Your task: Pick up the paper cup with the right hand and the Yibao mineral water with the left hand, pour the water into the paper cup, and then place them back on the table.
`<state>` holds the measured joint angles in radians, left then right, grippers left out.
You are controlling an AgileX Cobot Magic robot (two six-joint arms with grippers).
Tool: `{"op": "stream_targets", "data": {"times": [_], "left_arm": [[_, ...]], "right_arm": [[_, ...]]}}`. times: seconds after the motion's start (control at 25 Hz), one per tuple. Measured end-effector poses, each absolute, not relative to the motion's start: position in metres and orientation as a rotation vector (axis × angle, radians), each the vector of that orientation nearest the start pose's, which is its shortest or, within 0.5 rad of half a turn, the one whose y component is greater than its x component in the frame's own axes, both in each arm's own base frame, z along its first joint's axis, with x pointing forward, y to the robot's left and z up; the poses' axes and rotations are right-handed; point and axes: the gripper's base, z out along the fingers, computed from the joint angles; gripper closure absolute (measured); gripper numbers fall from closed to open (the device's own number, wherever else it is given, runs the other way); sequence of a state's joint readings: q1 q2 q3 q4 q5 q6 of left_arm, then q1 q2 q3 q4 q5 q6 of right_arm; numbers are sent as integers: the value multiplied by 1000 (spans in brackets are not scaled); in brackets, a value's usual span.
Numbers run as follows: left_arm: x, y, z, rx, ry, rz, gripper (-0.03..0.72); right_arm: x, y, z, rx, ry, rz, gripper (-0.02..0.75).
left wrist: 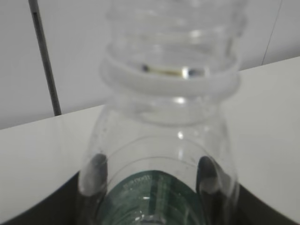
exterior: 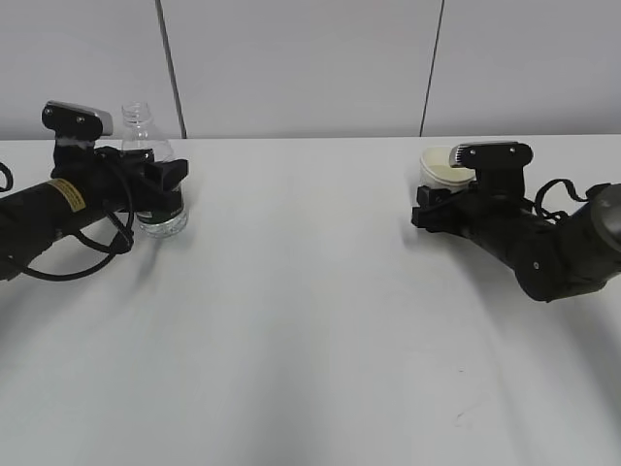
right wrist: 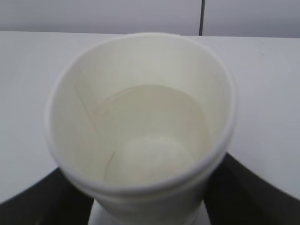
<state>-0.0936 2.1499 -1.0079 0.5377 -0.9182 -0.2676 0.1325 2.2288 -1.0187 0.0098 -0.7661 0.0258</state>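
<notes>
While the small off-white paper cup (right wrist: 140,126) stands on the plain white table (exterior: 310,320) at right, clamped by the right hand (exterior: 437,209), clear liquid already shows inside. At left, the left hand (exterior: 160,184) clamps the clear, capless, green-banded plastic bottle (exterior: 155,175). Risk: either grip could crush its thin wall and spill. Label text unreadable.

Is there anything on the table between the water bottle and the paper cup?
No. In the exterior view the stretch of white table between the Yibao mineral water and the paper cup is bare.
</notes>
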Motion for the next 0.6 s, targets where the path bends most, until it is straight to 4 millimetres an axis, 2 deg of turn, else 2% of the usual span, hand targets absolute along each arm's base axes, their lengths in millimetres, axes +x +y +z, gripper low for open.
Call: {"op": "stream_targets", "data": {"times": [0.6], "left_arm": [[406, -75, 114, 454, 1722, -380, 318]], "right_arm": [[415, 55, 68, -92, 1880, 107, 235]]}}
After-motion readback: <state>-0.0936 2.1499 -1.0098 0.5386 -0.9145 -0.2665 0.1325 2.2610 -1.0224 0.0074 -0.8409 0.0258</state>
